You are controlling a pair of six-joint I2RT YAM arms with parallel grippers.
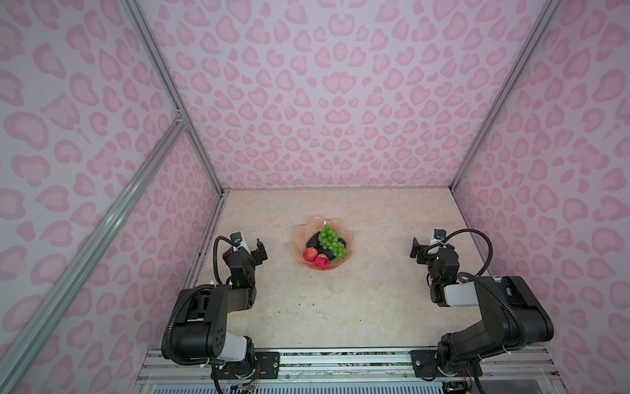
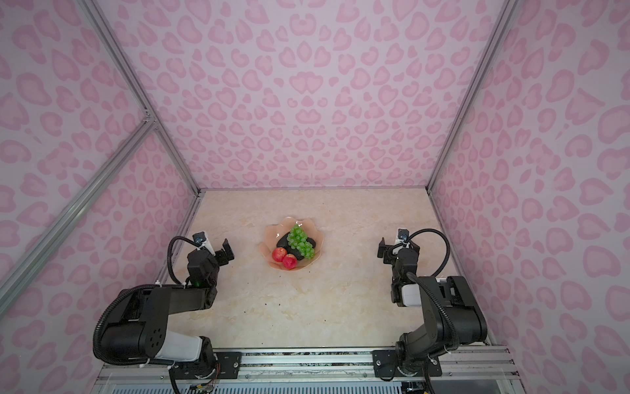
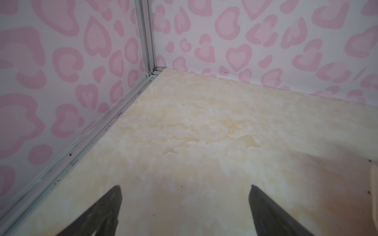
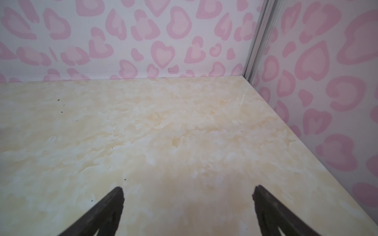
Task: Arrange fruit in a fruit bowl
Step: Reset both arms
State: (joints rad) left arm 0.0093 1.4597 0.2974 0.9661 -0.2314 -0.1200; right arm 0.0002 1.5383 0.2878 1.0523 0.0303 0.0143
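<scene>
1. Pink heart-print walls (image 1: 341, 102) close in a cream marbled counter (image 1: 341, 307) on three sides.
2. Fruit bowl (image 1: 301, 235), peach-pink with a scalloped rim, sits near the counter's middle, between the two arms.
3. Inside it: green grapes (image 1: 331, 241) draped over dark avocados (image 1: 313, 241); two red apples (image 1: 309, 254) (image 1: 321, 261) touch each other at the near rim. Same layout in both top views (image 2: 300, 243).
4. Left gripper (image 3: 185, 191): jaws spread wide, nothing between them, over bare counter well apart from the bowl.
5. Right gripper (image 4: 188, 192): jaws likewise wide and empty, off to the bowl's other side.
</scene>
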